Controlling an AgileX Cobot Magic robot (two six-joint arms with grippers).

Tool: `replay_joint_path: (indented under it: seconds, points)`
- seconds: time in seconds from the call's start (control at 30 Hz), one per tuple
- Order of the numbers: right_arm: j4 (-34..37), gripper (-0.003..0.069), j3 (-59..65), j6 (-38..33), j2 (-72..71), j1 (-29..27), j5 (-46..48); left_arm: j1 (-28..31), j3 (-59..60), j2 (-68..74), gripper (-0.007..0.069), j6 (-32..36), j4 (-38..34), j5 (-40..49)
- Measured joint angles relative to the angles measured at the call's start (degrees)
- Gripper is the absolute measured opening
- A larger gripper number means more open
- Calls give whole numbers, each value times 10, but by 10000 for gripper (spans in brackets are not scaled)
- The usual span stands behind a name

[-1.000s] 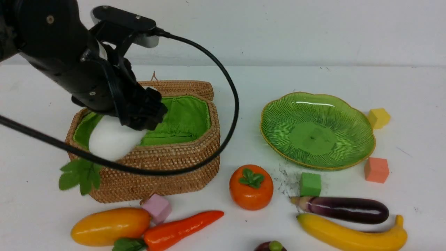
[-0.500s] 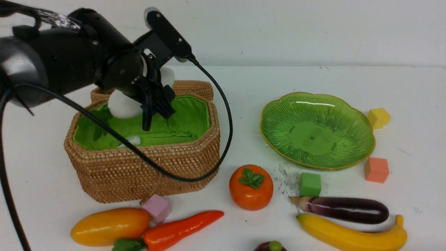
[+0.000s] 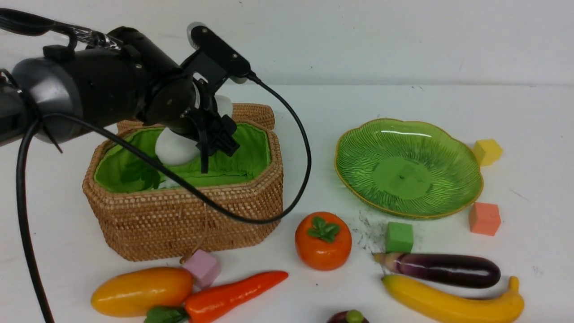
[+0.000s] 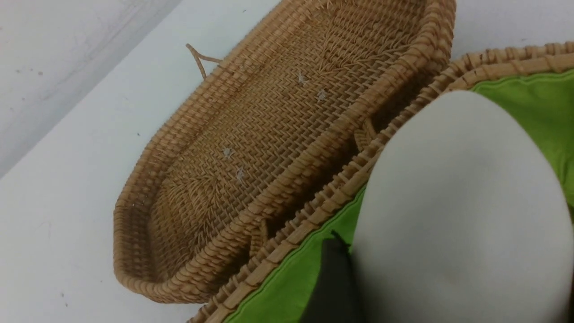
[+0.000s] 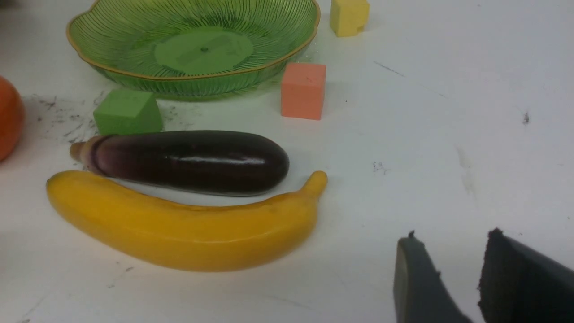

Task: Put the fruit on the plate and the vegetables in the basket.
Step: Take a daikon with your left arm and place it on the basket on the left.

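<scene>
The white radish [image 3: 175, 148] hangs tilted over the open woven basket [image 3: 188, 220], its green leaves [image 3: 139, 172] down on the lime lining. My left gripper [image 3: 215, 150] is shut on its thick body, which fills the left wrist view as the radish [image 4: 457, 211] beside one dark finger [image 4: 334, 282]. The green plate [image 3: 358, 152] holds nothing. In front lie the mango [image 3: 141, 291], carrot [image 3: 233, 294], persimmon [image 3: 323, 241], eggplant [image 3: 441, 270], banana [image 3: 453, 303] and mangosteen [image 3: 349, 317]. My right gripper [image 5: 450, 237] is open above bare table, right of the banana [image 5: 179, 229].
The basket's lid [image 4: 278, 134] lies open behind it. Foam cubes stand about: pink [image 3: 202, 268] at the basket's front, green [image 3: 399, 237], orange [image 3: 484, 218] and yellow [image 3: 488, 151] around the plate. The left arm's cable [image 3: 300, 170] loops past the basket's right side.
My left arm has turned and carried the radish from the basket's front left rim back and rightward over the lining. Its leaves, earlier hanging outside, are now inside.
</scene>
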Motion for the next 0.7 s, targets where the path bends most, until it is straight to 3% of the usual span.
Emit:
replay_joint_path:
  seconds: [0.7]
  points:
    - [-1,242,0,0,0,0,0,0,0,-14,547,-4,-37,17]
